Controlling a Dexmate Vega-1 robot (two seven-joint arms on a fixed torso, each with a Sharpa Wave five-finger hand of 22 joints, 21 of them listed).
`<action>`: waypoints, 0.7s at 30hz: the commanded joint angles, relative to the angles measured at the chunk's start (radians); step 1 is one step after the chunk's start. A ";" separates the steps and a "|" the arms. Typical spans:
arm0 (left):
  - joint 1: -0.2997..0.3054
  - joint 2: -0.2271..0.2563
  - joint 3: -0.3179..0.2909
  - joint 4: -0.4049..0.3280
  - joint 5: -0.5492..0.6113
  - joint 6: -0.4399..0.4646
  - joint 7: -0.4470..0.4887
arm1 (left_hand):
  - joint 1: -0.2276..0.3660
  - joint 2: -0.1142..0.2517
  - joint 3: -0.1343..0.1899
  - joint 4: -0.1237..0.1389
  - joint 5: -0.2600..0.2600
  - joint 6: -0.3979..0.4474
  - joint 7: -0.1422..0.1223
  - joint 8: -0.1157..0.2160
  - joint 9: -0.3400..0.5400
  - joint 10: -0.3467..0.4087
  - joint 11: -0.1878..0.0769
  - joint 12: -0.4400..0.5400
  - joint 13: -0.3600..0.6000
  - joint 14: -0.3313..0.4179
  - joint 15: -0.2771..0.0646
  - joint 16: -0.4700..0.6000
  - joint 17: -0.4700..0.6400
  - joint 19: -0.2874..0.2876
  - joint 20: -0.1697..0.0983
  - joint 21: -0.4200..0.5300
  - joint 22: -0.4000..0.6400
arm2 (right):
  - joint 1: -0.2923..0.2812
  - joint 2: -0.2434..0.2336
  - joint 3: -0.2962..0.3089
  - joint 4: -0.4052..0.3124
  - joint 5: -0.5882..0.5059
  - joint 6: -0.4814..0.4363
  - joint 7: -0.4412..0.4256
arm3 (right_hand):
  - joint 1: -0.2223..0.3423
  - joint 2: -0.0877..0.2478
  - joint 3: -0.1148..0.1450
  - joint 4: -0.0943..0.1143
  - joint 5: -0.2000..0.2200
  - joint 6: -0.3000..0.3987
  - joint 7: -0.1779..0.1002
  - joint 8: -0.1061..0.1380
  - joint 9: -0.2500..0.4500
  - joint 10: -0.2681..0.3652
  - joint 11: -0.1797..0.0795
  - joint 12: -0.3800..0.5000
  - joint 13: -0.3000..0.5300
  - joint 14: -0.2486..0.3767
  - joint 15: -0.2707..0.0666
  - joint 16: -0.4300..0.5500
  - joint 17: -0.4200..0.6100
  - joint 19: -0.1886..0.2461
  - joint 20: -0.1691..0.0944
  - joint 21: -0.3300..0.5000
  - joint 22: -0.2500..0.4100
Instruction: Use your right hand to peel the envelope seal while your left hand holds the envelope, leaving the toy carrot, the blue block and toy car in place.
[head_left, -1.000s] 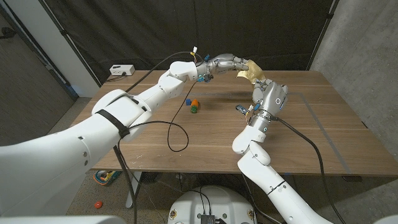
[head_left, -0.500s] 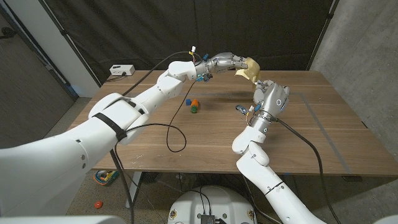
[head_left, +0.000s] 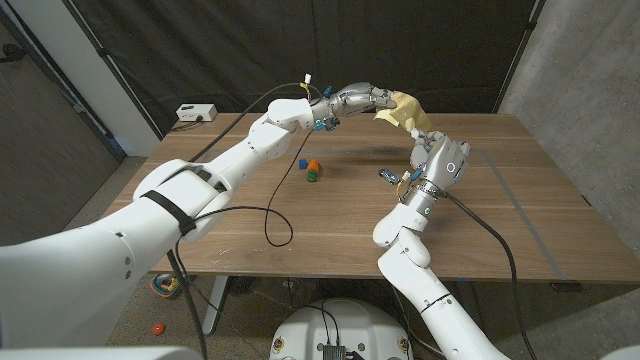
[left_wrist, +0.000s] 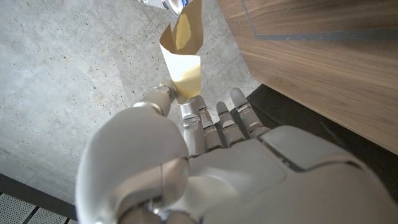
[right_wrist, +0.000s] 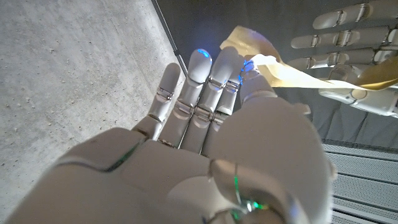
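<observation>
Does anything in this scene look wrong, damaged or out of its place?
Nothing stands out. The envelope is held in the air between the left robot hand and the right robot hand. The blue block and toy carrot sit together on the table.

- Tan paper envelope (head_left: 405, 108): pale yellow-tan, unpatterned.
- Left hand (head_left: 362, 99): silver-grey metal fingers; white arm shell with a black strap.
- Right hand (head_left: 436, 157): silver-grey; blue glow at the fingertips (right_wrist: 200, 56).
- Small blue block (head_left: 301, 165): plain blue.
- Toy carrot (head_left: 313, 166): orange.
- Wooden table (head_left: 520, 215): brown wood grain.
</observation>
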 joint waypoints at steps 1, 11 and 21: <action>0.027 0.038 0.004 -0.077 0.009 0.032 0.041 | 0.007 -0.007 0.023 -0.016 0.010 0.005 -0.002 0.004 -0.002 0.017 0.000 0.010 0.000 0.011 -0.045 -0.006 0.001 -0.004 0.001 0.008 -0.001 | -0.023 0.084 0.061 0.022 -0.075 0.045 0.000 | 0.002 -0.011 0.014 0.000 0.011 0.007 -0.001 0.005 0.006 0.010 -0.002 -0.002 0.003 0.010 -0.056 -0.011 0.005 0.006 -0.038 0.008 0.000; 0.040 0.059 0.007 -0.120 0.014 0.039 0.056 | 0.007 -0.009 0.032 -0.019 0.022 0.008 0.007 0.010 0.001 0.016 -0.003 0.009 -0.003 0.011 -0.046 -0.009 0.002 -0.006 0.000 0.012 -0.001 | -0.043 0.151 0.107 0.029 -0.123 0.074 0.000 | -0.003 -0.020 0.032 -0.001 0.026 0.010 0.000 0.000 0.012 0.010 -0.001 -0.005 0.008 0.008 -0.056 -0.033 0.004 0.003 -0.036 0.008 -0.002; 0.055 0.077 0.013 -0.160 0.025 0.055 0.080 | 0.004 -0.012 0.038 -0.019 0.031 0.008 0.005 0.012 0.001 0.018 -0.002 0.009 -0.006 0.012 -0.046 -0.010 0.002 -0.008 -0.001 0.015 -0.002 | -0.065 0.177 0.138 0.027 -0.134 0.139 0.000 | -0.014 -0.029 0.045 0.001 0.037 0.010 0.002 -0.004 0.021 0.013 -0.002 -0.010 0.007 0.011 -0.056 -0.049 0.002 0.005 -0.034 0.008 -0.003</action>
